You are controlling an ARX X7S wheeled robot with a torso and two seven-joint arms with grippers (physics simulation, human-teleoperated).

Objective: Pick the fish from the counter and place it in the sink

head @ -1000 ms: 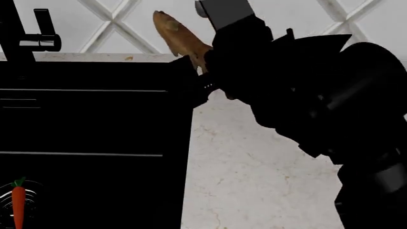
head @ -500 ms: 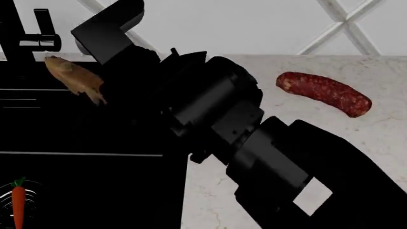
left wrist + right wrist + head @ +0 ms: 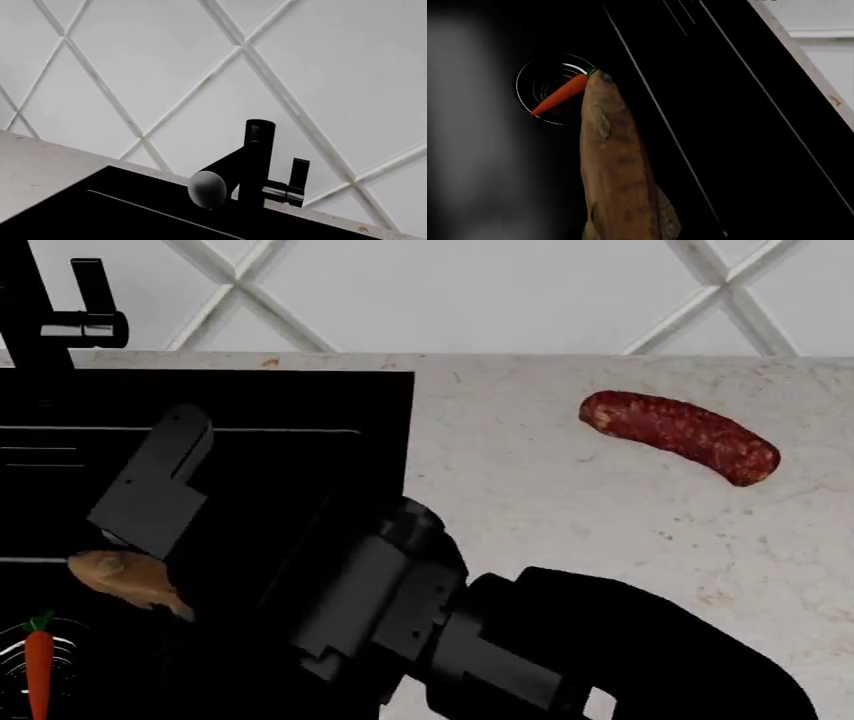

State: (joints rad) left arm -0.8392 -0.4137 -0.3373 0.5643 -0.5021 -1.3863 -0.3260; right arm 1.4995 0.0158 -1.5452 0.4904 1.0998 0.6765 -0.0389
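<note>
The tan-brown fish (image 3: 118, 577) hangs low inside the black sink (image 3: 267, 405), just above and beside its drain. My right gripper (image 3: 171, 588) is shut on the fish's tail end, and the arm reaches into the basin from the right. In the right wrist view the fish (image 3: 617, 175) runs out from my gripper (image 3: 627, 235), with its head beside the carrot (image 3: 560, 94) on the drain. One blurred grey finger (image 3: 460, 130) shows beside it. The white marble counter (image 3: 561, 520) lies right of the sink. My left gripper is out of view.
A red mottled sausage (image 3: 681, 435) lies on the counter at the right. The orange carrot (image 3: 39, 665) sits on the sink drain at the lower left. The black faucet (image 3: 54, 320) stands at the back left and also shows in the left wrist view (image 3: 257, 160) against the tiled wall.
My right arm has swung left from the counter over the sink and then down into the basin, carrying the fish with it. The sausage has come into view behind the arm.
</note>
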